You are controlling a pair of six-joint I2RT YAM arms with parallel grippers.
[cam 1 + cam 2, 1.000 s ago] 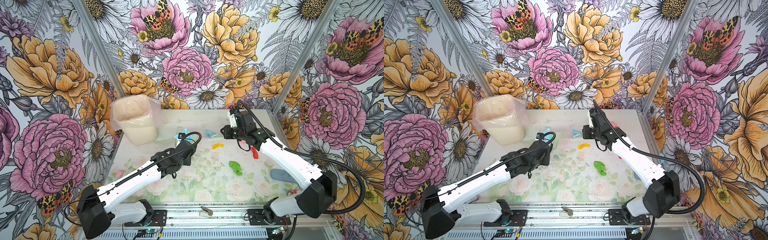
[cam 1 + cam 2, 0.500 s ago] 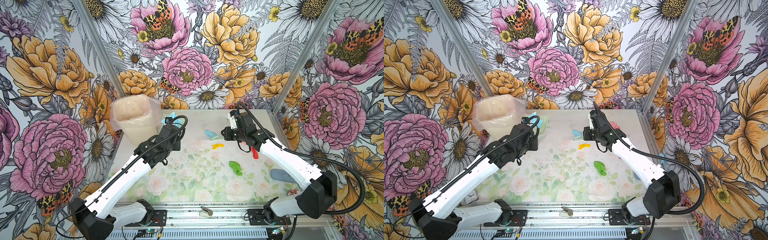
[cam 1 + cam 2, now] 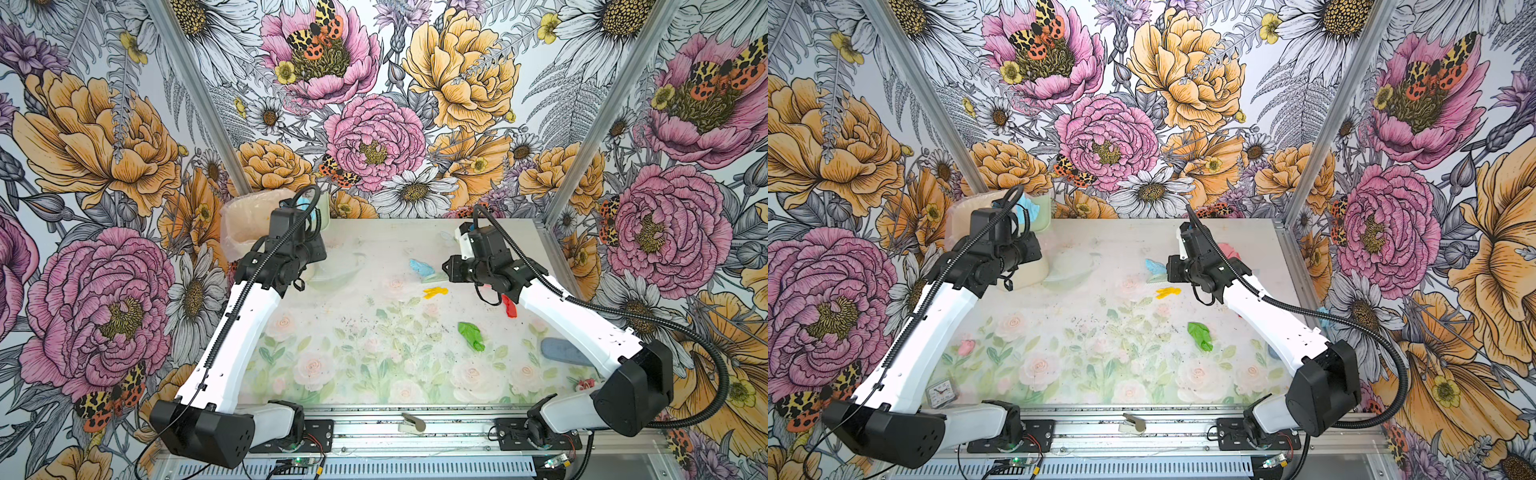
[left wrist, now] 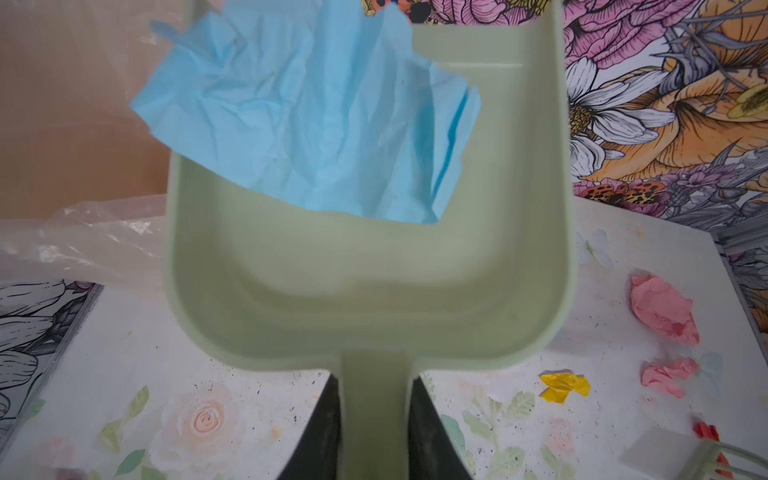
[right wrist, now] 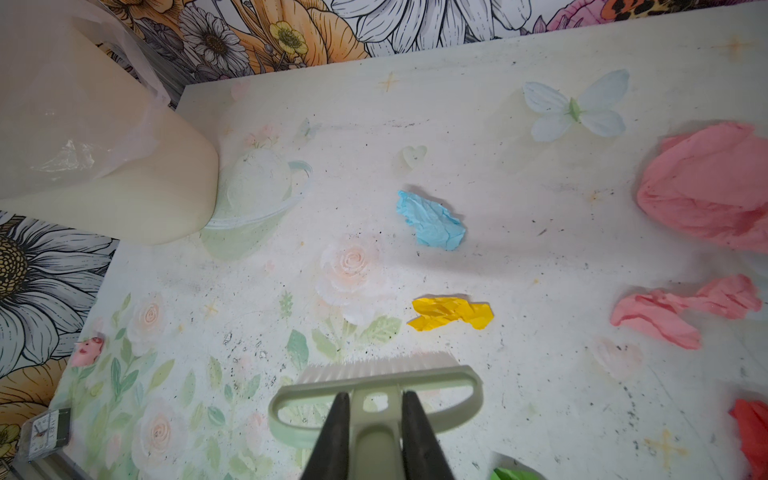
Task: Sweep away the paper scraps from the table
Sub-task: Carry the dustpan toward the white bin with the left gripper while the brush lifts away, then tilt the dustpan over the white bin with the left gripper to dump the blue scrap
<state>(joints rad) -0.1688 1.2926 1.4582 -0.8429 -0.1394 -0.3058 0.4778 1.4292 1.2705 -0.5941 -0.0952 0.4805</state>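
My left gripper (image 4: 376, 415) is shut on the handle of the pale green dustpan (image 4: 374, 282). The pan is raised beside the bin at the back left, with a light blue paper scrap (image 4: 316, 124) lying in it. My right gripper (image 5: 372, 419) is shut on the green brush (image 5: 374, 374), whose white bristles hang just short of a yellow scrap (image 5: 451, 313). On the table (image 3: 374, 241) also lie a blue scrap (image 3: 420, 266), a red one (image 3: 509, 306), a green one (image 3: 471, 336) and two pink ones (image 5: 706, 187) (image 5: 681, 309).
A cream bin (image 3: 245, 224) lined with clear plastic stands in the back left corner. A grey-blue oblong object (image 3: 565, 351) lies under the right arm. A small clock (image 3: 942, 392) sits at the front left. Flowered walls close three sides.
The left arm has lifted the dustpan with the blue scrap from the middle of the table up and back to the bin. The right arm has barely moved.
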